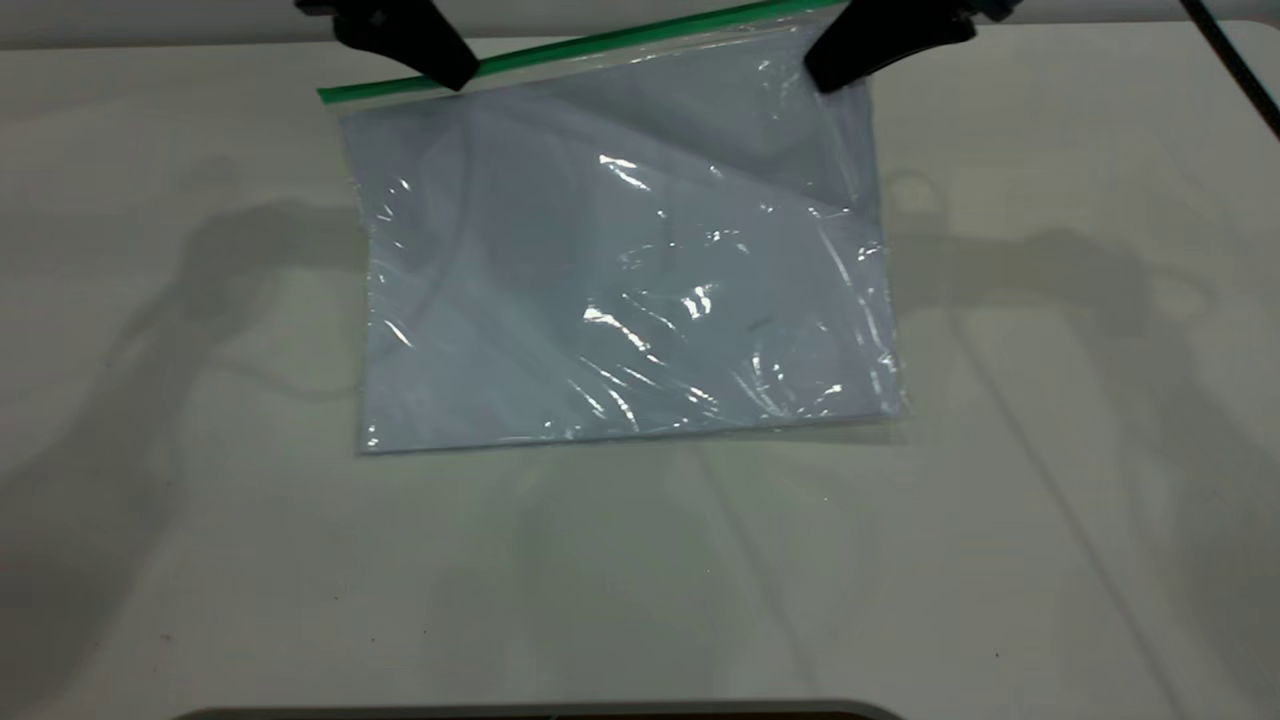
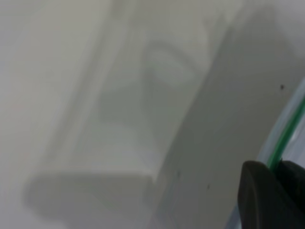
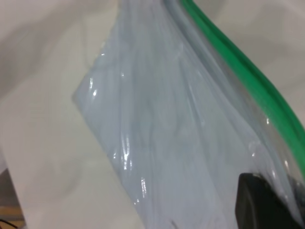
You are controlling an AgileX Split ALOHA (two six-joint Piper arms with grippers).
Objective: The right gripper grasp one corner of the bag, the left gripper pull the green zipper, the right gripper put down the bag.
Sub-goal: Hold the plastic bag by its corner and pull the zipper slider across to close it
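The bag (image 1: 620,270) is a flat, glossy clear-plastic rectangle with crinkled, glinting wrinkles and pale sheets inside, its lower edge resting on the matte white table (image 1: 640,580) and its top edge hanging from both grippers. The right gripper (image 1: 835,70), black and tapered, slants down and is clamped on the corner (image 1: 850,45). The left gripper (image 1: 455,72) slants down onto the narrow green zipper (image 1: 560,52), pinching it between its closed tips.
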